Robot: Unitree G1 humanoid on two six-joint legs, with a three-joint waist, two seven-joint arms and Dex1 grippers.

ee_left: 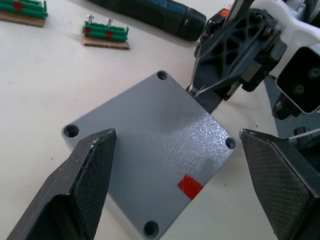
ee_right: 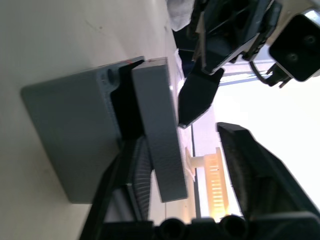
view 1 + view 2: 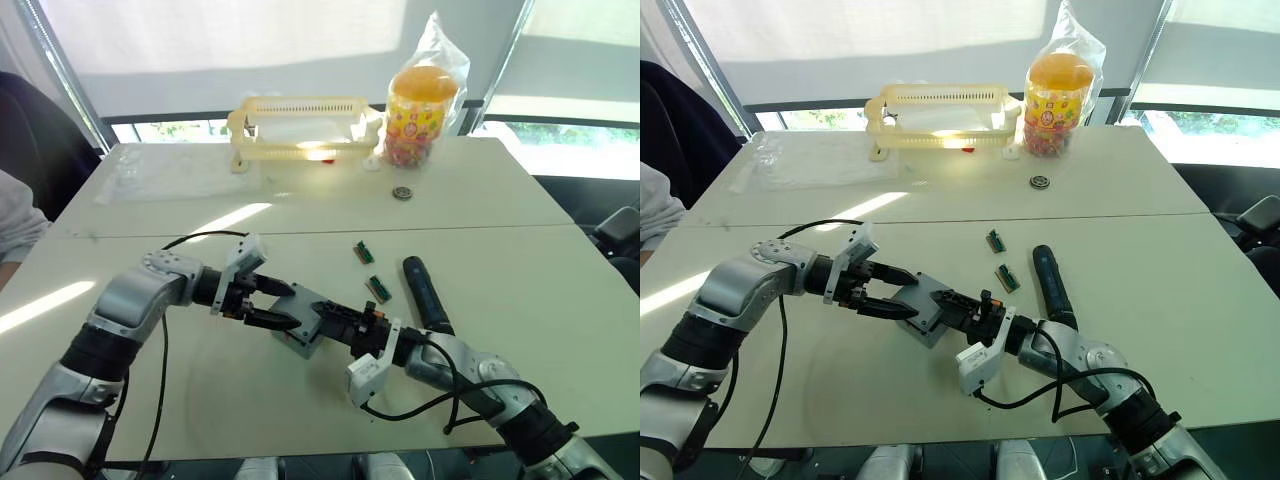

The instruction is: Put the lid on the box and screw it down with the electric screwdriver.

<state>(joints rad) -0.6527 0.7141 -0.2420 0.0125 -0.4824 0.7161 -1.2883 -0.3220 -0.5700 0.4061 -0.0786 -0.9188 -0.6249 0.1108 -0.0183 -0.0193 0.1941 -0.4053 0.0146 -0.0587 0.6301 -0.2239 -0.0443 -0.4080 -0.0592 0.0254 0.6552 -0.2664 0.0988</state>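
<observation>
At the table's [image 3: 520,200] left edge we see a person's grey sleeve [image 3: 15,225] and a dark chair back behind it.

The left gripper [image 3: 285,305] reaches in from the left over the near half of the table. Its fingers [image 1: 90,165] are spread wide, one on each side of the grey plate below, touching neither edge as far as we can tell.

The lid [image 1: 150,162] lies under them: a flat grey square with a screw hole at each corner and a small red mark near one edge. In the right wrist view it stands slightly off the box [image 2: 70,145], not flush, with a dark gap between the two. Lid and box sit near the middle of the table's near half.

The right gripper [image 3: 335,318] comes in from the near right corner, meeting the lid's right side. One black finger [image 2: 132,187] lies in the gap between lid and box; the other is out past the lid's outer face. We cannot tell whether they clamp it.

Two small green terminal blocks [image 3: 370,270] lie just beyond. The electric screwdriver [image 3: 425,293] lies flat to their right, beside the right arm.

Along the far edge: a yellow slotted basket [image 3: 300,125], a bagged jar of sweets [image 3: 420,115], a small round disc [image 3: 402,192] in front of it.
</observation>
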